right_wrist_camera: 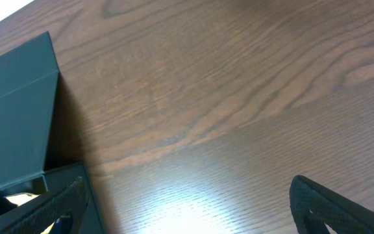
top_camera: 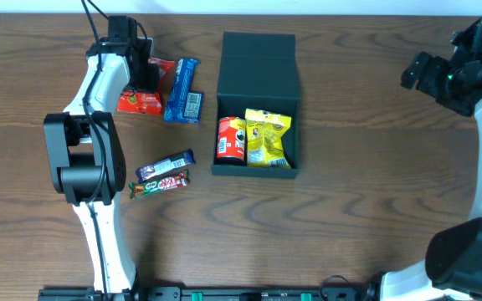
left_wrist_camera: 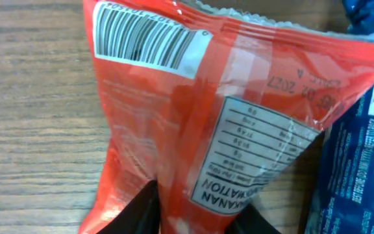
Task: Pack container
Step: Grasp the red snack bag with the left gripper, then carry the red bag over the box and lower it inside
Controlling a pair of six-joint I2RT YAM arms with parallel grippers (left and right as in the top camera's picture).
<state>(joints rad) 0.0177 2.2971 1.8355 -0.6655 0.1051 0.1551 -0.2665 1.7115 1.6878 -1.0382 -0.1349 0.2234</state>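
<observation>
Left gripper [top_camera: 145, 81]: closed on the red packet [left_wrist_camera: 174, 130], with the foil bunched between its black fingers [left_wrist_camera: 135, 218].
Right gripper [right_wrist_camera: 187, 208]: wide open and holding nothing, over bare worktop [right_wrist_camera: 239, 97].
Container [top_camera: 256, 63]: lid open, between the two grippers and well apart from the left one.
In container: yellow packet [top_camera: 268, 138] and small red can [top_camera: 230, 140], side by side.
Blue packet [top_camera: 182, 92]: just beside the left gripper, on the container's side.
Two bars [top_camera: 164, 174]: on the worktop, apart from the left gripper.

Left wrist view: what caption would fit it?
Left gripper pinching a red packet on the table, blue packet beside it.
</observation>
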